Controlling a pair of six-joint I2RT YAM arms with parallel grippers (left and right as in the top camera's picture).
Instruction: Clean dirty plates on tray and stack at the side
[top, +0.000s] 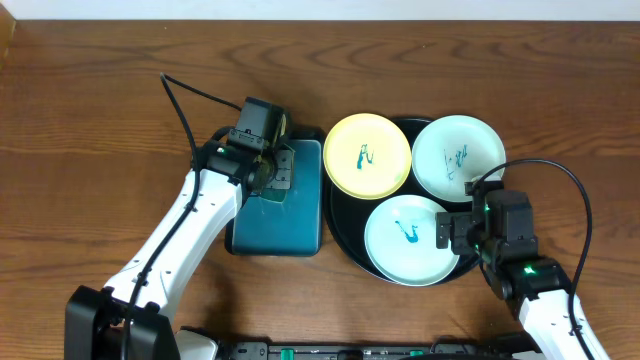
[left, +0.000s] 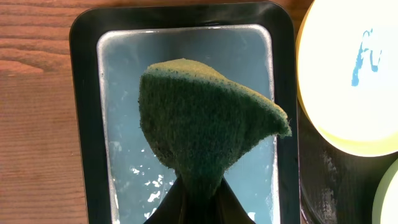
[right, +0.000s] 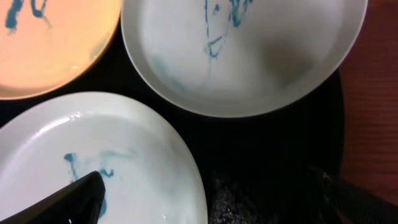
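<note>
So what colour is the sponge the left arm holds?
The sponge is dark green; left wrist view.

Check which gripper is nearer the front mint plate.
Right. Right gripper straddles the front mint plate's rim, open; left gripper is off over the teal tray, shut on the sponge.

Brown wooden bench (top: 100, 120), grain running left to right. Two items rest directly on it, about midway between its left and right edges: a round black tray (top: 342, 222) and, just beside it on the left, a rectangular teal tray (top: 275, 225).
</note>
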